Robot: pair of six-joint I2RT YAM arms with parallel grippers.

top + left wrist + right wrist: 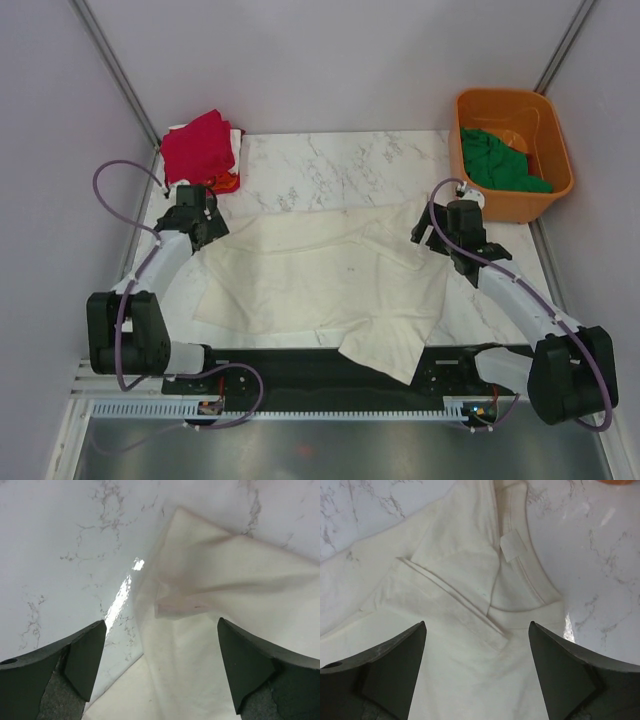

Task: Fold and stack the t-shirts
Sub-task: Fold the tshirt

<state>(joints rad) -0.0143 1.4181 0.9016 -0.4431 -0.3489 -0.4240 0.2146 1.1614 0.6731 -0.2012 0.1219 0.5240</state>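
Note:
The large cream-white t-shirt [320,280] lies spread on the marble table, one part hanging over the near edge. My left gripper [207,232] is open above its left corner [200,610], nothing between the jaws. My right gripper [428,232] is open above the collar [520,570] with its label, also empty. The crimson red t-shirt [198,148] lies folded at the far left on top of an orange-red one [226,182]. The dark green t-shirt [497,160] lies bunched in the orange tub [512,150].
The orange plastic tub stands at the far right of the table. A white cloth edge [237,135] shows behind the red pile. Grey walls close in on both sides. The arms' bases sit on a black strip [300,365] at the near edge.

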